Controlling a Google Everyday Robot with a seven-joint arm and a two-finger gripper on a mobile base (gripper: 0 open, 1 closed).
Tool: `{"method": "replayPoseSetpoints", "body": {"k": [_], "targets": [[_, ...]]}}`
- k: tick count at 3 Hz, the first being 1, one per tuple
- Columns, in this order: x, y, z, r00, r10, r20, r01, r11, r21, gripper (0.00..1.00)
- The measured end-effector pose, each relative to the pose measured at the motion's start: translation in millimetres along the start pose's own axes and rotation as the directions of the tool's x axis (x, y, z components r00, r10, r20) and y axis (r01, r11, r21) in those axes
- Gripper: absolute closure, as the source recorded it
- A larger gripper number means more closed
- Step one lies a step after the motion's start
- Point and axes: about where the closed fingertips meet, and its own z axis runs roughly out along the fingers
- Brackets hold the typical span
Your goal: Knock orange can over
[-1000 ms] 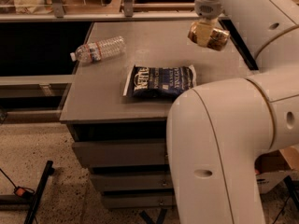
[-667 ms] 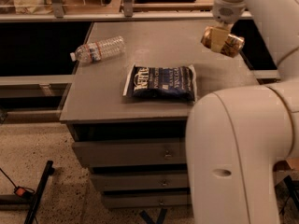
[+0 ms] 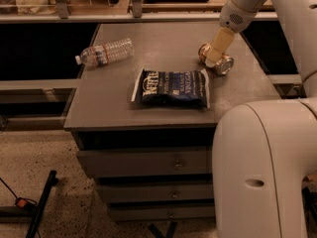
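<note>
The orange can [image 3: 224, 65] lies on its side on the grey table top [image 3: 168, 36] at the right, with one shiny silver end facing the front right. My gripper [image 3: 213, 59] reaches down from the upper right on the white arm [image 3: 247, 1] and rests over the can's middle, hiding part of it. I cannot see whether it touches the can.
A dark blue chip bag [image 3: 173, 87] lies flat just left of the can. A clear water bottle [image 3: 104, 52] lies on its side at the table's left edge. My white body [image 3: 262, 167] fills the front right. Drawers [image 3: 148, 162] sit under the table.
The can was tilted at the gripper's tip before; now it lies on its side on the table. The gripper moved only a little and opened, letting go of the can.
</note>
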Motion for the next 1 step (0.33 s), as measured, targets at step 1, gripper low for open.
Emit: {"method": "replayPoseSetpoints", "body": {"k": [1], "targets": [[-0.3, -0.4, 0.5, 1.000, 0.000, 0.001, 0.000, 1.0000, 0.001, 0.00]]}}
